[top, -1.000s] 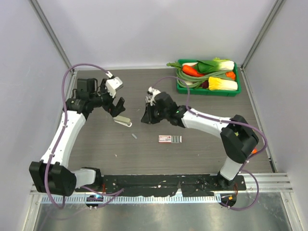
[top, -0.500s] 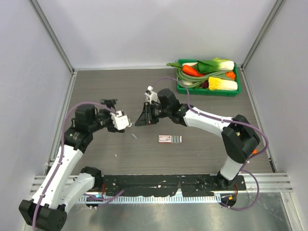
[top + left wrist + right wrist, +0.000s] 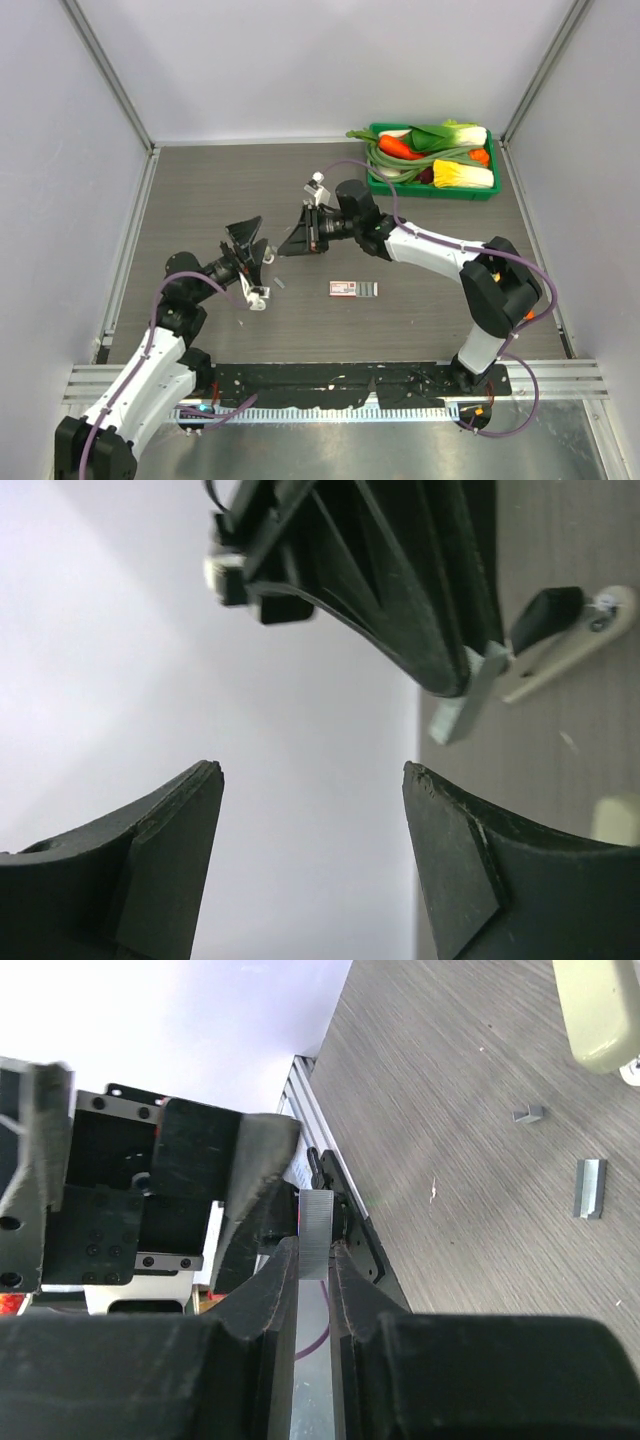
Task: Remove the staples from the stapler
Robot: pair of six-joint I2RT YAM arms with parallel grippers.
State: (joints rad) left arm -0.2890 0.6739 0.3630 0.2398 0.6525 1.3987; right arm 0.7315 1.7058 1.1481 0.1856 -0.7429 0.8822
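Note:
My right gripper (image 3: 288,248) is shut on a short silvery strip of staples (image 3: 315,1222), gripped between its fingertips (image 3: 281,1260) above the table. The strip also shows in the left wrist view (image 3: 467,702). The pale beige stapler (image 3: 600,1008) lies on the table at the top right of the right wrist view and at the right edge of the left wrist view (image 3: 620,820). In the top view my left gripper mostly hides it. My left gripper (image 3: 256,240) is open and empty (image 3: 310,775), facing the right gripper from close by.
Two small loose staple pieces (image 3: 590,1188) (image 3: 527,1113) lie on the table near the stapler; one shows in the top view (image 3: 279,282). A flat pink-and-white box (image 3: 353,289) lies in the middle. A green tray (image 3: 378,183) of vegetables stands at the back right.
My left arm has turned its hand sharply, almost on the spot, and its open gripper now points at the right gripper. The right gripper has tilted slightly, still shut.

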